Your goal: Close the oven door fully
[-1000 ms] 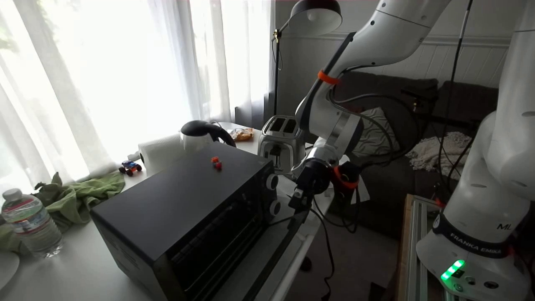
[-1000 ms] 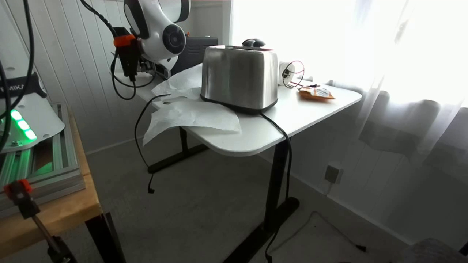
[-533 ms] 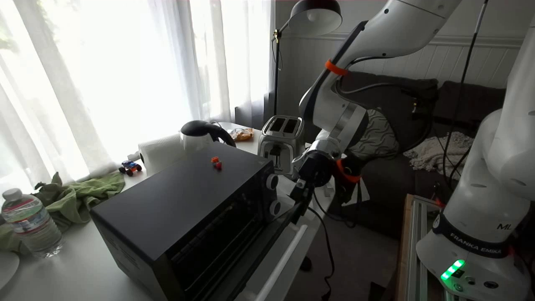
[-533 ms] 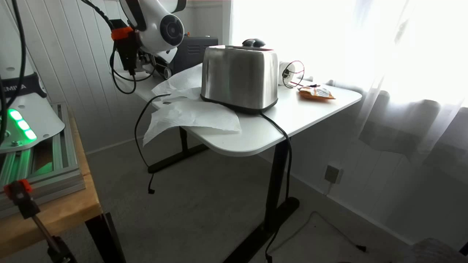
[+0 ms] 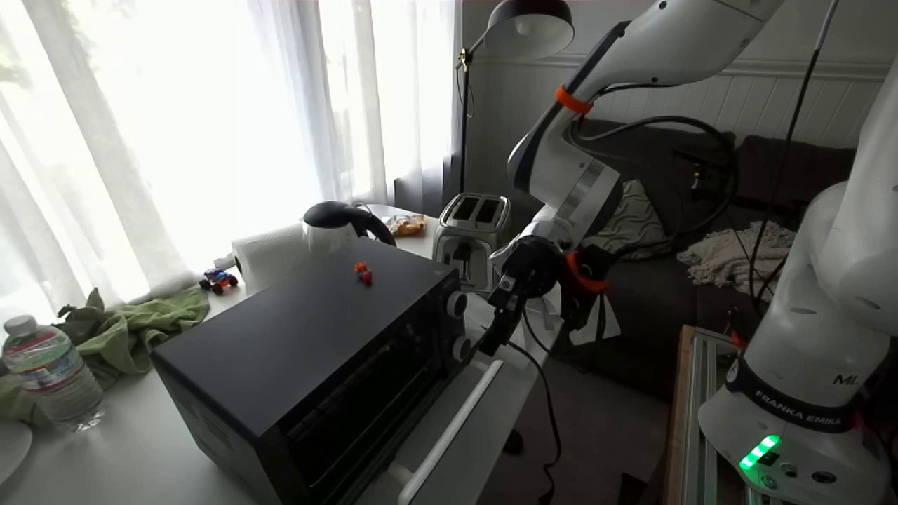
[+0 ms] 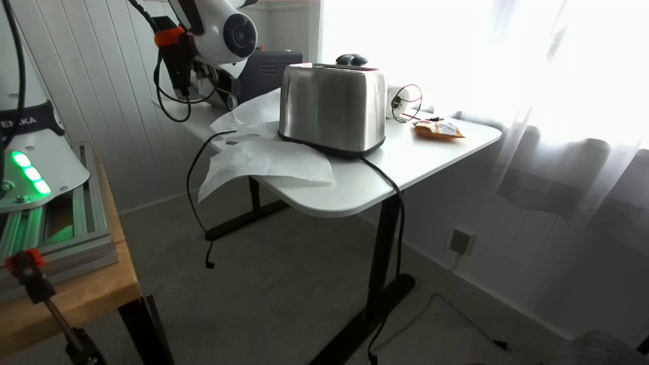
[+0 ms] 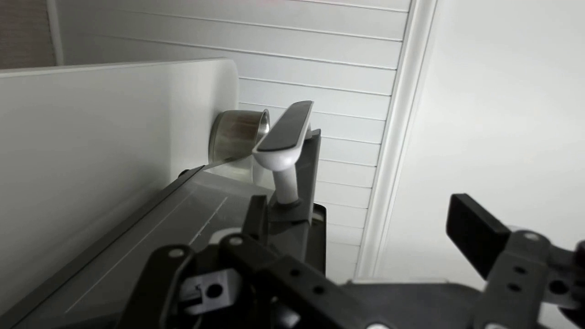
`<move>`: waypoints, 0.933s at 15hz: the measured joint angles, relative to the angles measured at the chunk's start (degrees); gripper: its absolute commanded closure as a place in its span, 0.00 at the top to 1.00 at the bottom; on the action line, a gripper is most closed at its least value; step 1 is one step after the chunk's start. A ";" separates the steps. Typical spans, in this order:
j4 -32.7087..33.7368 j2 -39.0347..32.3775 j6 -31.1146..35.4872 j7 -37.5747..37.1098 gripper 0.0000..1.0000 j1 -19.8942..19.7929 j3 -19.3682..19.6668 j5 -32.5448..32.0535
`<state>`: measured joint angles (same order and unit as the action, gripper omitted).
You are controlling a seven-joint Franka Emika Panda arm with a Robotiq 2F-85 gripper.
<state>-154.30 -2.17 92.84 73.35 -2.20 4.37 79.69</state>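
The oven door (image 5: 412, 428) stands partly open, tilted out from the black oven (image 5: 309, 330). Its long pale bar handle (image 5: 452, 431) juts outward from the door's top edge. In the wrist view the door's grey glass face (image 7: 146, 246) fills the lower left, with the handle (image 7: 285, 130) above it. My gripper (image 5: 494, 337) is at the door's end near the knobs. In the wrist view the gripper (image 7: 368, 226) has its fingers wide apart with nothing between them. One finger lies over the door's edge; contact cannot be told. In an exterior view the wrist hides the fingers.
A chrome toaster (image 5: 471, 238) stands close behind my wrist, and also shows in an exterior view (image 6: 332, 106). Small toys (image 5: 363, 273) lie on the oven top. A kettle (image 5: 344, 221) is behind it and a bottle (image 5: 52, 372) is to the left of the oven. Paper sheets (image 6: 268, 162) hang near the table edge.
The door has swung up toward the oven, and its handle has come into view. My arm has risen with the gripper beside the door. The toaster and toys have not moved.
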 measured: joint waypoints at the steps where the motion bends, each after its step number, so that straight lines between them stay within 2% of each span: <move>1: 0.00 0.23 -0.49 0.01 1.00 -0.28 0.26 0.00; 10: 0.05 4.11 1.20 0.07 1.00 -1.91 0.97 0.14; 14: -0.72 6.91 8.58 -2.39 1.00 -1.61 -0.46 0.14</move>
<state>-155.01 4.74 101.41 70.96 -3.81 3.92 79.84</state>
